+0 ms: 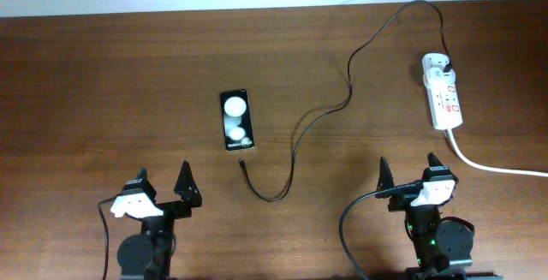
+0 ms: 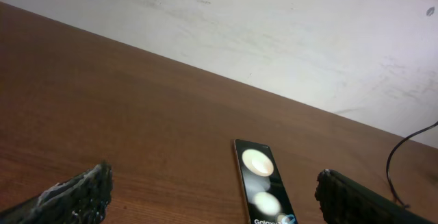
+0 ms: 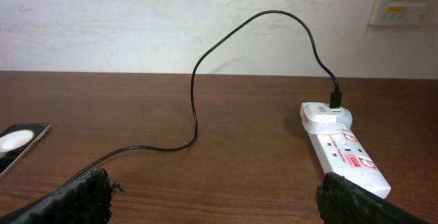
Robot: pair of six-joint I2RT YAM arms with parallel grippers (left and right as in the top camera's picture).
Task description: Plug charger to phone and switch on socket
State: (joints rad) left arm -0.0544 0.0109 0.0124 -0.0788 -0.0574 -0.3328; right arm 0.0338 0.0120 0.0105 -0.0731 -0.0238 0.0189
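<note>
Phone: the phone (image 1: 236, 121) lies flat on the brown wooden table (image 1: 103, 74), left of the middle. Its long axis runs from the far edge toward the robot. The end with the small white text points to the arms.
Phone surface: black, glossy and rectangular, with two round white discs pictured on the screen.
Charger: the charger (image 1: 349, 79) is a thin black cable that lies in loose curves over the table. Its small connector tip (image 1: 243, 163) rests just beside the near end of the phone and is not touching it.
Charger plug: the black plug (image 1: 447, 62) sits in the far end of the socket.
Socket: the socket (image 1: 443, 96) is a long white strip with red markings, at the right side. Its long axis also runs far to near. A thick white cord (image 1: 488, 164) leaves its near end to the right.
Left gripper: the left gripper (image 1: 163, 173) is near the robot's edge, its jaws are wide apart and hold nothing.
Right gripper: the right gripper (image 1: 409, 162) is just in front of the socket, jaws also wide and empty.
Left wrist view: only the phone (image 2: 262, 183) and a bit of cable, between two dark rough fingertips (image 2: 89, 190).
Right wrist view: the cable (image 3: 194, 101) rises from the table in an arc to the socket (image 3: 342, 148). This lift cannot be seen from overhead. A white wall is behind.
</note>
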